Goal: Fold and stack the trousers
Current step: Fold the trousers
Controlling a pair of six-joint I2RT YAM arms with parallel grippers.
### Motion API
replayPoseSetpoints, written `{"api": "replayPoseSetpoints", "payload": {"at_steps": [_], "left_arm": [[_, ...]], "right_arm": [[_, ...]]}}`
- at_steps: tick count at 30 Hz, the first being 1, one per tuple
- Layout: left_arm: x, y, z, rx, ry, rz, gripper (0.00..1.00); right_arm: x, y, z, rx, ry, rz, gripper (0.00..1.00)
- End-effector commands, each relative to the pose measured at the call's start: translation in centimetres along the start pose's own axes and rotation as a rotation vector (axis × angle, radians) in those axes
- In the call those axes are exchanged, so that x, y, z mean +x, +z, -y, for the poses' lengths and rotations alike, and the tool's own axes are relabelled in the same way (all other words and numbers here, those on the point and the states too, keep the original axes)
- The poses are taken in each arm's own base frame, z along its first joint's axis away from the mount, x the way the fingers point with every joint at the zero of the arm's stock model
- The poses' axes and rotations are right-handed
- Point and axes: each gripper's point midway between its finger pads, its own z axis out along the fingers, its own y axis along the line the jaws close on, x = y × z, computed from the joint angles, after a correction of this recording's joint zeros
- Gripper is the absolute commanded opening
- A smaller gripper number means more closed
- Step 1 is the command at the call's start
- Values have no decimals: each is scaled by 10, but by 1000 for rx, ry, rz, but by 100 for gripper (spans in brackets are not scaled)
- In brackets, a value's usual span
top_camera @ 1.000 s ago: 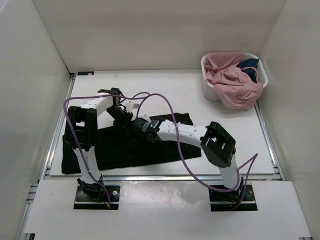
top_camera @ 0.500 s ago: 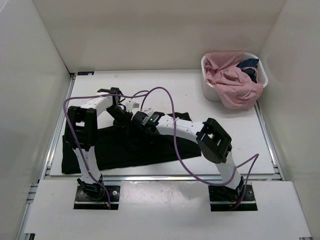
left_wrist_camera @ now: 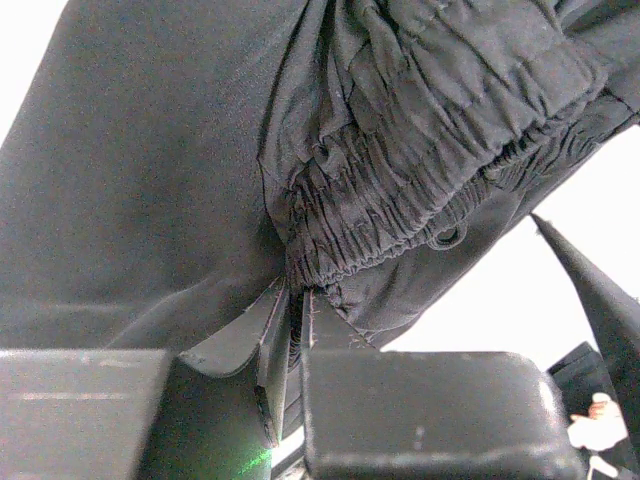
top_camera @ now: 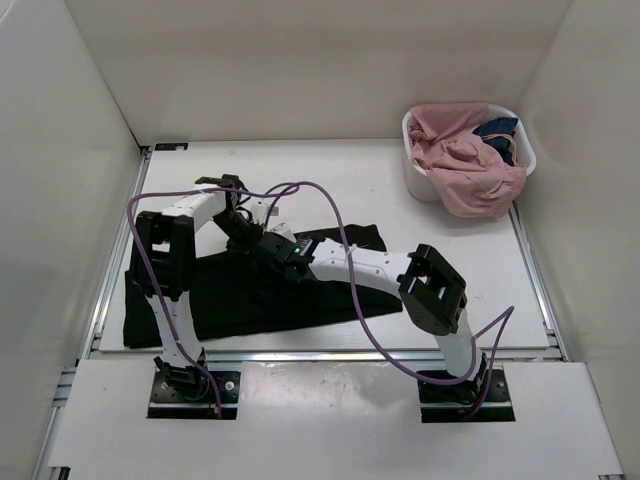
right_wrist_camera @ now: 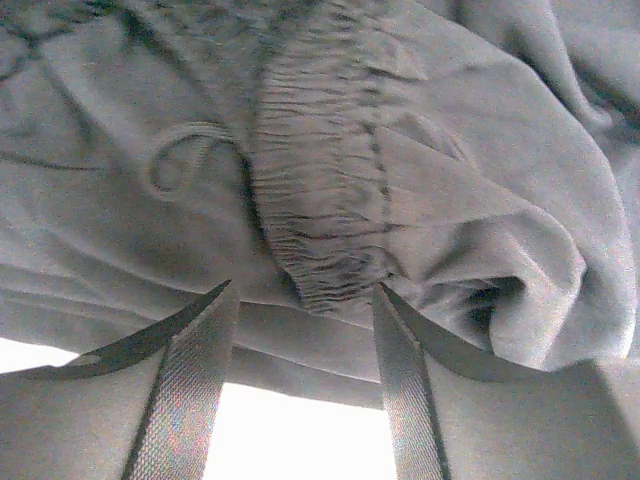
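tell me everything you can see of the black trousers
The black long-legged trousers of soft matte fabric lie mostly flat across the near part of the white table, crumpled around the gathered elastic waistband, where a cord loop shows. The left gripper is pinched shut on fabric beside that band; the right gripper's open fingers straddle the band.

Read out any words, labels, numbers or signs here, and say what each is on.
None can be read.
The trousers show no tag or print in either wrist view.
A small dark patch at the far left corner of the table may be a label, but it is too small to read.
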Motion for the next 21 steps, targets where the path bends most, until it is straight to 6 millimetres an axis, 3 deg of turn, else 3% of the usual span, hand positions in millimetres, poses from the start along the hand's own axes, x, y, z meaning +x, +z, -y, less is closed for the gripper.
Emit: {"api": "replayPoseSetpoints", "payload": {"at_steps": [1, 4, 6, 11, 18, 21], "left_arm": [[-10, -6, 6, 22, 29, 33, 22], [-10, -6, 6, 22, 29, 33, 22], [-12, -7, 10, 42, 51, 42, 22], [-10, -9, 8, 45, 37, 38, 22], [-15, -11, 7, 41, 43, 47, 22], [-13, -11, 8, 44, 38, 40, 22]], "right_arm": [[-15, -11, -13, -31, -64, 83, 61], [-16, -7, -6, 52, -41, 80, 61], [-16, -4, 9, 149, -35, 83, 61], [-11, 8, 21, 193, -2, 60, 58], [-3, 23, 16, 180, -17, 38, 58], [0, 28, 27, 214, 20, 19, 42]]}}
